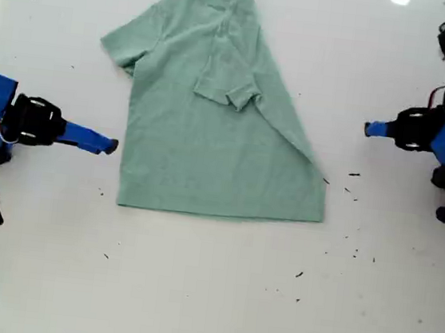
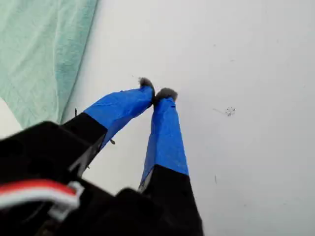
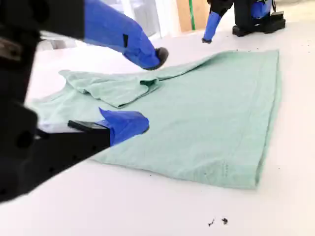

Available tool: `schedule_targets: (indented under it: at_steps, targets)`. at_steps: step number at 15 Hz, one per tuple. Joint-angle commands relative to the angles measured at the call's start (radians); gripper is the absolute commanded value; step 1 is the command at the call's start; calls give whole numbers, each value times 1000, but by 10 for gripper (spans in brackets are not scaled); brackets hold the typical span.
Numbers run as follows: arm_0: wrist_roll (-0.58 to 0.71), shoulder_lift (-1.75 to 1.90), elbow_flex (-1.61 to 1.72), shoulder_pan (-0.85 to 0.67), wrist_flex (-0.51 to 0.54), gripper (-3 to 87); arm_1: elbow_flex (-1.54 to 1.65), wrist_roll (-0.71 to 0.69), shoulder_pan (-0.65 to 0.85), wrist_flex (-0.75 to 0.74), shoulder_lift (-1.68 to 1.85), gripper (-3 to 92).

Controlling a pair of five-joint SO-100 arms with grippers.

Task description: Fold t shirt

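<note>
- Exterior view: the t shirt (image 1: 210,133) lies flat on the white worktop (image 1: 192,292), collar toward the view's top and hem toward its bottom.
- One side of the shirt is folded in over the body, so a sleeve (image 1: 230,87) rests on the chest and that edge runs on a slant down to the hem.
- My second pincer (image 1: 111,146) is just beside the shirt's edge on the exterior view's left, pointing at it.
- My first pincer (image 1: 367,128) is apart from the shirt, off its slanted edge on the exterior view's right.
- Dark specks (image 1: 353,185) dot the worktop near the shirt's hem corner on that side.
- First wrist view: my first pincer (image 2: 156,92) is clenched, tips touching, with nothing between them, over bare worktop (image 2: 246,73). The shirt (image 2: 39,54) lies off to one side, not touched.
- Second wrist view: my second pincer (image 3: 150,88) is released, jaws spread wide, at the near edge of the shirt (image 3: 211,123) and gripping nothing. The folded sleeve (image 3: 113,88) lies beyond the jaws, and my first pincer (image 3: 206,39) is past the shirt's far edge.
</note>
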Motion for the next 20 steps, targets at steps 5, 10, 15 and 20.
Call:
schedule_targets:
  at_steps: [5,10,15,20]
  targets:
    - [34,14,9,-48,-2,-1,67,313,-167,3,15,25]
    - [20,14,5,-74,-11,6,69,368,-196,-3,15,67]
    - [-109,-187,-285,-97,32,-2,71,359,-206,-6,15,44]
    - [92,-1032,-1259,-400,535,-2,71,353,-207,-6,15,48]
